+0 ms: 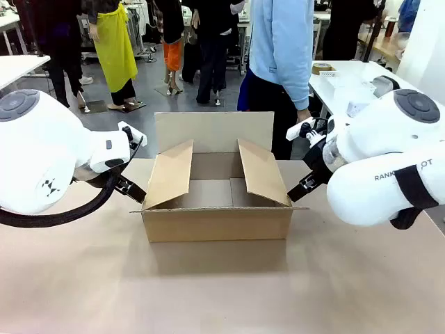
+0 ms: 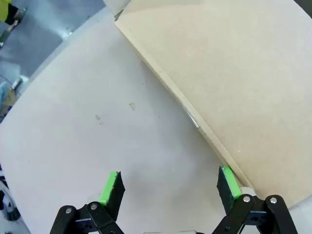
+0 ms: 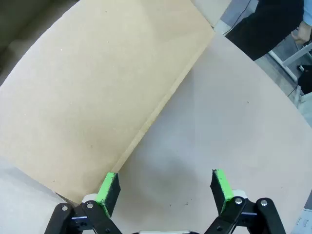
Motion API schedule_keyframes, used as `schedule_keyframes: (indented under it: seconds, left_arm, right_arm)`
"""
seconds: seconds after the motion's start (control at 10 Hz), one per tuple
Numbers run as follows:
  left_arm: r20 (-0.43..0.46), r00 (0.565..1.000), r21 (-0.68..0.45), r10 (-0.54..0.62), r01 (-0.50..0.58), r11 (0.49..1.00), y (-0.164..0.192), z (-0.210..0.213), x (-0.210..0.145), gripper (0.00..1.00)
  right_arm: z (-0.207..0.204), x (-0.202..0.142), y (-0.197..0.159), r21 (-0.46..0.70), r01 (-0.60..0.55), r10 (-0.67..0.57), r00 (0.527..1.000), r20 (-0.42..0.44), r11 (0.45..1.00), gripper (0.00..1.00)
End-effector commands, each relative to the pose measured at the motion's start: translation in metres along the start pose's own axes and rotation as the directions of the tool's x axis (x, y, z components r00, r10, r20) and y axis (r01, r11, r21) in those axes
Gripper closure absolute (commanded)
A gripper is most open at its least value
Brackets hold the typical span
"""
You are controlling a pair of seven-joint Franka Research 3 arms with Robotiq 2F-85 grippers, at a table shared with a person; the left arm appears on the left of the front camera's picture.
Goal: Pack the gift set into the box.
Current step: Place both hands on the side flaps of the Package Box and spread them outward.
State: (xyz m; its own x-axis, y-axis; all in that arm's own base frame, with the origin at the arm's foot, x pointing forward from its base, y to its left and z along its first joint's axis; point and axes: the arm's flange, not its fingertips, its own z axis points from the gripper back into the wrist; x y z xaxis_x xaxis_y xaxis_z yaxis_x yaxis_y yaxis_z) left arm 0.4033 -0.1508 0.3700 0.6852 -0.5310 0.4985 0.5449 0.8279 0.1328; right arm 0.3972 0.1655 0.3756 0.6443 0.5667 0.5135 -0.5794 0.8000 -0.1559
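The brown cardboard box (image 1: 217,223) stands open in the middle of the table, its rear flap upright and its two side flaps angled up and inward. The part of its floor that I can see is bare. The gift set is out of view. My left gripper (image 1: 132,188) sits by the box's left flap; in the left wrist view it (image 2: 170,187) is open, one green pad beside the flap's (image 2: 243,73) edge. My right gripper (image 1: 300,186) sits by the right flap; the right wrist view shows it (image 3: 165,187) open, one pad at the flap's (image 3: 97,87) lower edge.
A person in a light blue top (image 1: 281,49) stands just behind the box at the far side. A white table (image 1: 348,83) with a tape roll (image 1: 322,67) is at the back right. The beige tabletop (image 1: 222,292) stretches in front of the box.
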Motion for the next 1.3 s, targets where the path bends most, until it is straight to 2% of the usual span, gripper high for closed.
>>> schedule_keyframes:
  seconds: [0.0,1.1,1.2]
  left_arm:
    - [0.001,1.0,0.0,-0.001,0.001,1.0,0.0,0.0,0.0,0.0]
    - [0.001,1.0,0.0,-0.001,0.001,1.0,0.0,0.0,0.0,0.0]
    - [0.0,1.0,0.0,0.0,0.0,1.0,0.0,0.0,0.0,0.0]
  right_arm:
    - [0.0,0.0,0.0,0.0,0.0,0.0,1.0,0.0,1.0,0.0]
    - [0.0,0.0,0.0,0.0,0.0,0.0,1.0,0.0,1.0,0.0]
    - [0.017,0.004,-0.006,-0.006,-0.038,0.038,0.999,-0.012,0.999,0.0]
